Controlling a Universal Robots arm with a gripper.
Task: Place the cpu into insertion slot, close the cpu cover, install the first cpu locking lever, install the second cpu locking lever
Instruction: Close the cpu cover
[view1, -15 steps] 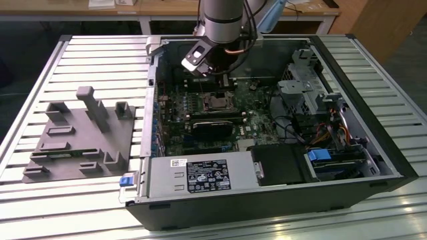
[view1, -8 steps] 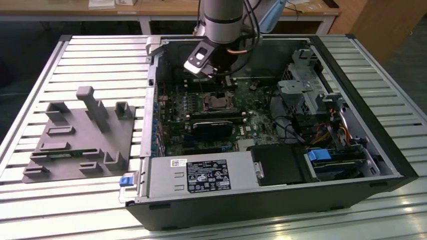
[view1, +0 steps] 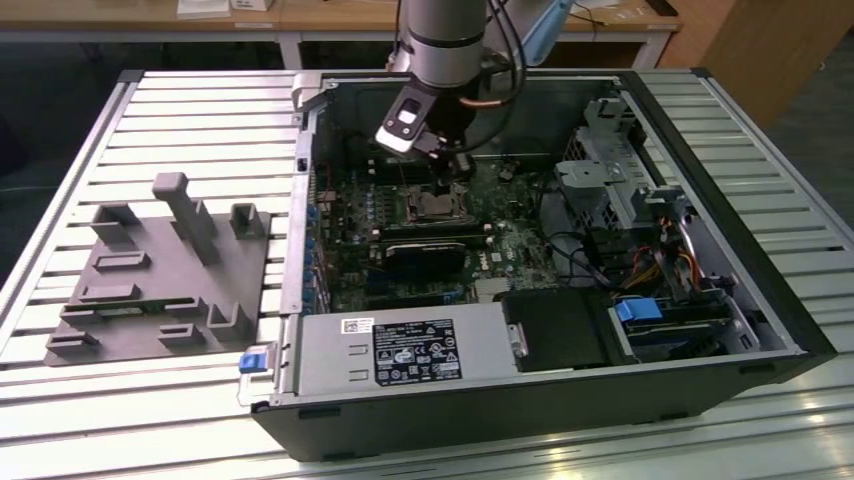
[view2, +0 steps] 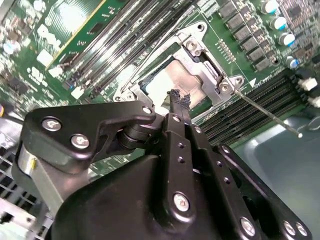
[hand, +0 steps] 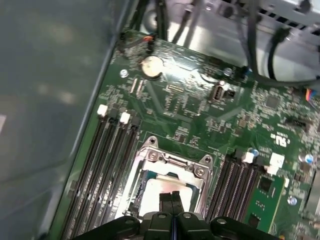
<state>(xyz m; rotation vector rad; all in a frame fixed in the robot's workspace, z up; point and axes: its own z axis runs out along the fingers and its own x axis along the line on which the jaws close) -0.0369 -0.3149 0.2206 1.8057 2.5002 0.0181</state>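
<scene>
Gripper fingers pressed together, holding nothing — tips at cpu, framed by lowered cpu cover.

**Claw closed, arm reaching down**

The arm comes down from the top of the exterior view, its silver-grey tube nearly upright. Below the tube sits the dark wrist, with a pale box mounted on the side toward the exterior view's left. The claw points downward and is slightly tilted. In both wrist views its two black fingers lie pressed flat together, with only a thin seam between them and the tips meeting. Black screwed links spread out behind them.
</scene>
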